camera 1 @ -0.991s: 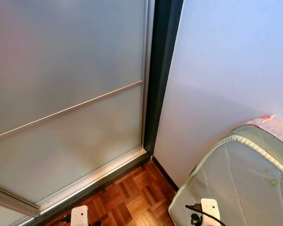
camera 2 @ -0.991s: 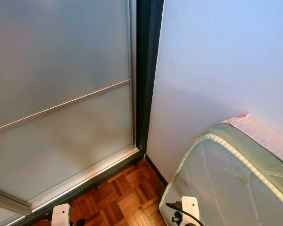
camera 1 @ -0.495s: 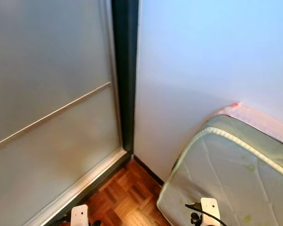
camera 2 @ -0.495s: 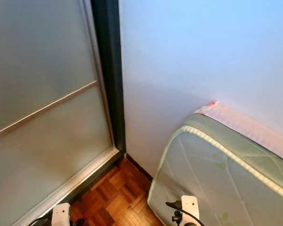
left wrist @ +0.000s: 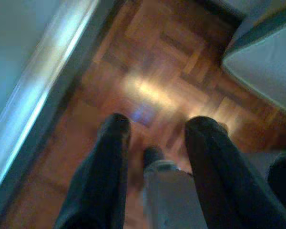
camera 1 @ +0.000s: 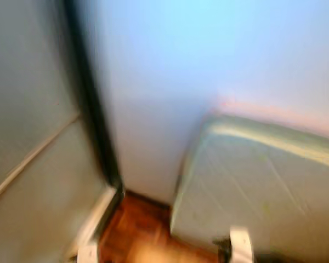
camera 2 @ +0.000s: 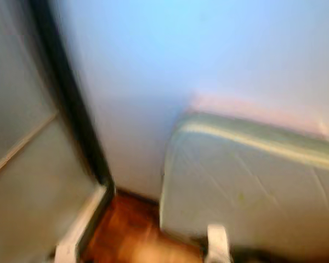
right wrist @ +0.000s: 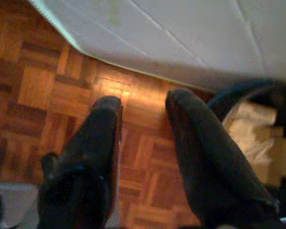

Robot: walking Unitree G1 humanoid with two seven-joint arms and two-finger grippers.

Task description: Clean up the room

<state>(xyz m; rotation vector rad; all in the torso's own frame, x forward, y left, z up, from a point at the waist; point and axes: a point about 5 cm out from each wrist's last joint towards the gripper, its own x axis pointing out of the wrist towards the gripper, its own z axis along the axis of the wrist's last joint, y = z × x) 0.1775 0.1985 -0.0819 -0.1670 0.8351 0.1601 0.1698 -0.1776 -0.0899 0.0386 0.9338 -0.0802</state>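
My eyes blur over the mattress [camera 1: 263, 181]; both my left pincer [left wrist: 155, 126] and right pincer [right wrist: 142, 101] gape empty above parquet [right wrist: 38, 81].

Both arms hang low, white wrist housings at the bottom edge of the blurred head views. Left gripper [left wrist: 155, 126]: two black fingers [left wrist: 115, 138] apart, nothing between them, pointing down. Right gripper [right wrist: 143, 102]: fingers [right wrist: 105, 119] also spread and empty, pointing down.
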